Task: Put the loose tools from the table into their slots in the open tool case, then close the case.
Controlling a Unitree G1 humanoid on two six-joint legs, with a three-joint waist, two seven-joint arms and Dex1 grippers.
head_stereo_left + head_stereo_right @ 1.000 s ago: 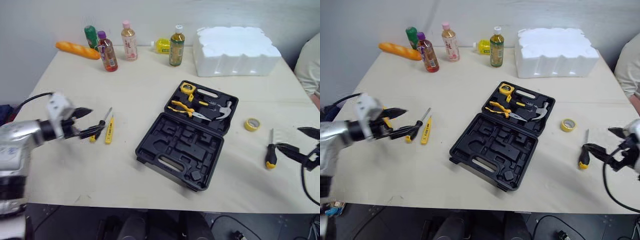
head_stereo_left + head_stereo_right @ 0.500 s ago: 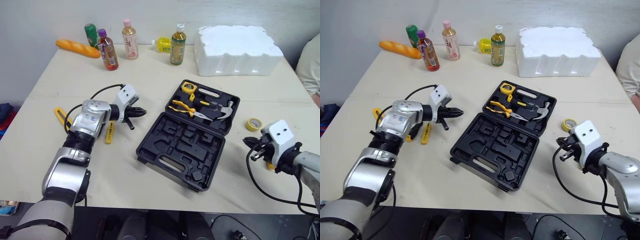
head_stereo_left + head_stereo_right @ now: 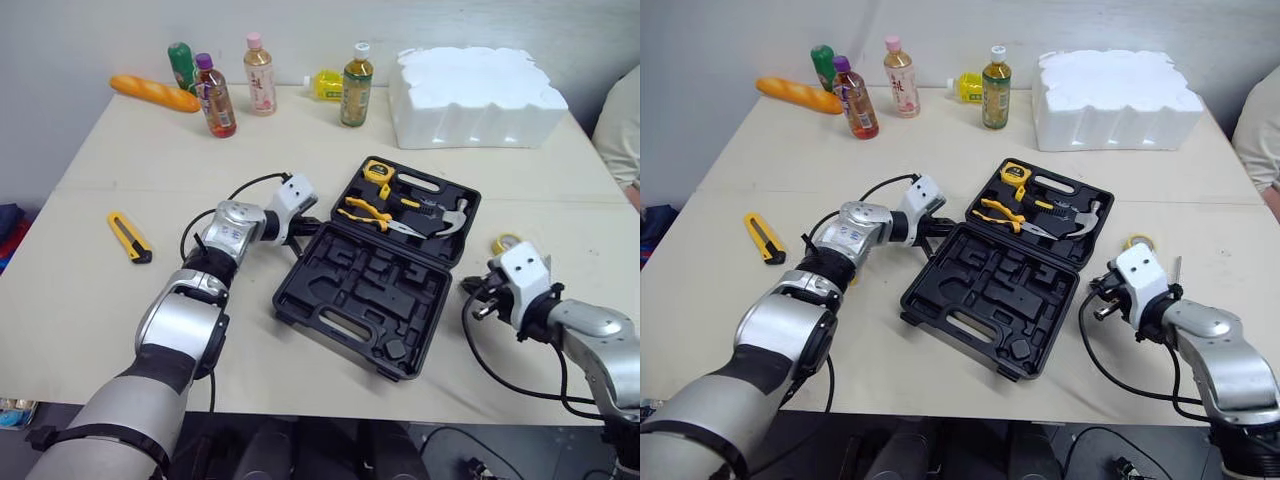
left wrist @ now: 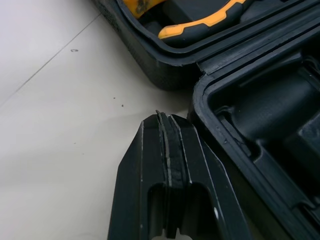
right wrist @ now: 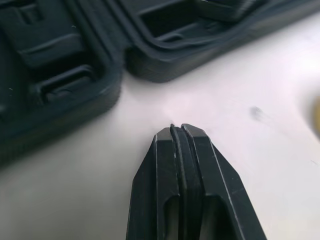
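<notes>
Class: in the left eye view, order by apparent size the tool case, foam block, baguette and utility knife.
1. tool case
2. foam block
3. baguette
4. utility knife
The last two look close; the baguette lies farther back, so their true order is unsure.

arms (image 3: 180, 325): silver-grey shells, black joints
wrist boxes (image 3: 297, 191): white, blocky
cables (image 3: 467, 335): black, thin, looping at each wrist
fingers (image 4: 147, 165): black, wedge-shaped

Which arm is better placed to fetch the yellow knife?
Left. The knife lies on the same side of the case as the left gripper; the right gripper sits beyond the other side. Both are shut.
</notes>
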